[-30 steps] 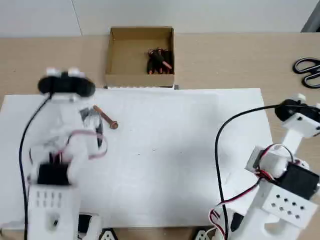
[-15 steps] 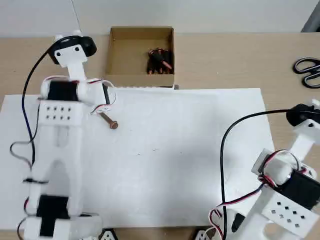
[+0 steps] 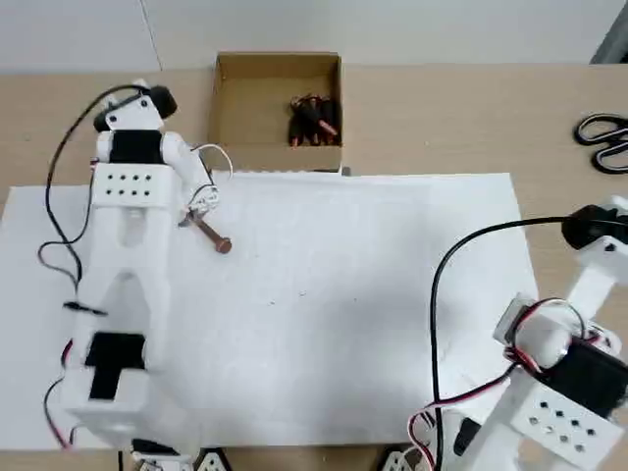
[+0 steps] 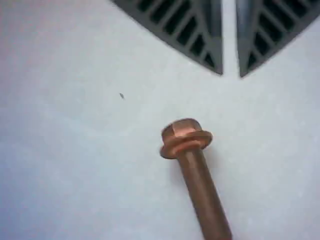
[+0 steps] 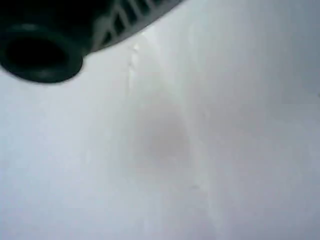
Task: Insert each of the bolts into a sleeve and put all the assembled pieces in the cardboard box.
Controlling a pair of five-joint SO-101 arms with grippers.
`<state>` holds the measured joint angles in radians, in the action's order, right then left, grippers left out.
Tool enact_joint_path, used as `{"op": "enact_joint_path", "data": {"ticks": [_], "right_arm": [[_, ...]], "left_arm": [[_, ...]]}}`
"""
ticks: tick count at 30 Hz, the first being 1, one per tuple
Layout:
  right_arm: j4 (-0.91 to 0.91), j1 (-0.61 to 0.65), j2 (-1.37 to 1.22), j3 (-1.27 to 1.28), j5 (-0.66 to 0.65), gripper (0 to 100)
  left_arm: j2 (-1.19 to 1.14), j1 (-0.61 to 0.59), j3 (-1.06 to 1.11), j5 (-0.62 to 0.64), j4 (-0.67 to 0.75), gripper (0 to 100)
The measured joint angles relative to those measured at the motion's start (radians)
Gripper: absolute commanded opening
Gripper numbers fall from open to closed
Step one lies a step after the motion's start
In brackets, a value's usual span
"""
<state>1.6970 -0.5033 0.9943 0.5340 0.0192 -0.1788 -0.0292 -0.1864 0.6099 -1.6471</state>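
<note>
A copper bolt (image 3: 211, 235) with a flanged head lies alone on the white sheet (image 3: 353, 294), far left. My left gripper (image 3: 196, 211) hangs just over its shank end, beside the box's near left corner. In the left wrist view the bolt (image 4: 192, 165) lies on the sheet just past my left gripper (image 4: 230, 72), whose dark ribbed fingers (image 4: 195, 30) stand almost together with a thin slit and nothing between them. The cardboard box (image 3: 212, 108) holds a small cluster of dark assembled pieces (image 3: 312, 120). My right arm (image 3: 564, 383) stands at the sheet's near right corner.
Black scissors (image 3: 603, 137) lie on the wooden table at the far right edge. Black cables loop beside both arms. The right wrist view looks down on bare white sheet (image 5: 190, 150) from close up.
My left arm unfolded from a hunched pose and stretched out over the sheet's far left, its gripper coming down by the bolt. The right arm drew slightly toward the near right. The bolt stayed put.
</note>
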Motion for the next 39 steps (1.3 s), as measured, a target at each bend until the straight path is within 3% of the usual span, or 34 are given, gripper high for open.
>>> {"op": "enact_joint_path", "data": {"ticks": [7, 17, 25, 30, 39], "right_arm": [[0.000, 0.000, 0.000, 0.000, 0.000, 0.7], [0.000, 0.000, 0.002, 0.002, 0.000, 0.7], [0.000, 0.000, 0.002, 0.002, 0.000, 0.7], [0.000, 0.000, 0.002, 0.002, 0.000, 0.7], [0.000, 0.000, 0.002, 0.002, 0.000, 0.7]], "left_arm": [[-0.127, -0.003, 0.000, 0.008, 0.072, 15], [-0.242, -0.005, -0.008, 0.008, 0.124, 16], [-0.344, -0.005, -0.072, 0.008, 0.126, 14], [-0.377, -0.005, -0.121, 0.008, 0.126, 0], [-0.402, -0.003, -0.141, 0.015, 0.126, 1]]}}
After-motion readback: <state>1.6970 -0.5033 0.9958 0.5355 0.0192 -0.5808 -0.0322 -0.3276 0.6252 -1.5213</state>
